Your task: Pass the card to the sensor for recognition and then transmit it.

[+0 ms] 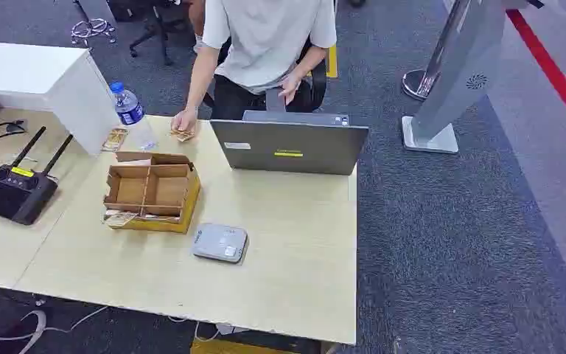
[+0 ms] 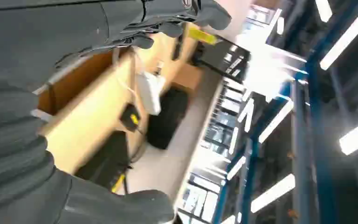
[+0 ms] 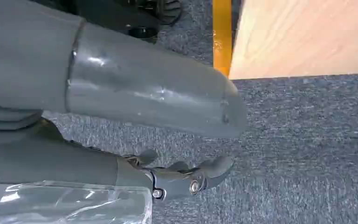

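A grey flat sensor (image 1: 219,243) lies on the light wooden table (image 1: 287,243), in front of a divided cardboard box (image 1: 151,190). Small tan cards lie by the box's front corner (image 1: 121,218) and beside the bottle (image 1: 115,139). Across the table, a person's hand (image 1: 184,122) rests on another card (image 1: 183,135). My left hand (image 2: 37,60) is raised above table height with fingers (image 2: 168,21) and thumb (image 2: 130,205) apart, holding nothing. My right hand (image 3: 121,116) hangs over grey carpet near the table's corner (image 3: 303,37), thumb (image 3: 168,102) and fingers (image 3: 191,179) apart, also holding nothing.
A grey laptop (image 1: 289,144) stands open at the table's far side, facing the person in a white shirt (image 1: 269,37). A water bottle (image 1: 129,110) stands by a white box (image 1: 44,74). A black remote with antennas (image 1: 18,192) lies at the left. A grey kiosk stand (image 1: 457,81) rises at the right.
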{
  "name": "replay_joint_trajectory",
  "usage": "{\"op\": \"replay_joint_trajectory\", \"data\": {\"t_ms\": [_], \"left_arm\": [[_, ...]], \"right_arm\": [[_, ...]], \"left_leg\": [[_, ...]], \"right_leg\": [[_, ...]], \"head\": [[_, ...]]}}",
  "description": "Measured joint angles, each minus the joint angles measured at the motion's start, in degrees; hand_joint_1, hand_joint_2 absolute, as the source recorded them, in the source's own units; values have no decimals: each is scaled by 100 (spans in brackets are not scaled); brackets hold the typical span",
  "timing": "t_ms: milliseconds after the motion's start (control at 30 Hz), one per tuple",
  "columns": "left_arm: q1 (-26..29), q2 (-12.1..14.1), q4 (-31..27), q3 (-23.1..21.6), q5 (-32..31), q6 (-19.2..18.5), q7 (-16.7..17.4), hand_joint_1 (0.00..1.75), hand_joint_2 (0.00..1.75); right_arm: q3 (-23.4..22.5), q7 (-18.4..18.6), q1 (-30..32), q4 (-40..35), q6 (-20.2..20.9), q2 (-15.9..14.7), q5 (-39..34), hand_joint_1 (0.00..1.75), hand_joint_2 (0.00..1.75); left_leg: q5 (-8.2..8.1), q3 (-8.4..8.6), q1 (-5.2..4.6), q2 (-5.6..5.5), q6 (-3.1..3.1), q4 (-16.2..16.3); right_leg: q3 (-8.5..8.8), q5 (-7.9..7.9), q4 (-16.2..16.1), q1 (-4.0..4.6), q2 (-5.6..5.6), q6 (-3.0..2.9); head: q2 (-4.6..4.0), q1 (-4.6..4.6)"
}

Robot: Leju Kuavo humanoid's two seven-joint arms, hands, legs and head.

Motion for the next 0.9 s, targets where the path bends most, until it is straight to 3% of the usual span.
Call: {"op": "replay_joint_trajectory", "data": {"t_ms": [167,433,633,900], "left_arm": [[-156,-133,-902,-90,-324,147,-33,0,175],[-344,-48,-1745,-884,-1234,1118,-33,0,175],[-675,192,-1907,-1646,-2082,1701,153,0,175],[-1173,434,-1901,-2641,-3091,2139,509,0,175]], "right_arm": [[4,2,29,24,22,-7,88,0,0],[37,52,31,48,79,-9,239,0,0],[72,116,30,64,98,-9,333,0,0],[81,153,30,63,122,-9,435,0,0]], "left_leg": [[1,3,0,2,0,1],[2,4,1,2,-1,1],[7,5,1,3,-3,1],[8,6,0,22,-4,2]], "right_leg": [[-1,2,0,0,4,-2],[-2,2,1,0,5,-3],[-3,9,1,0,6,-11],[-9,18,1,0,19,-15]], "head": [[0,0],[0,0],[0,-2],[0,-2]]}}
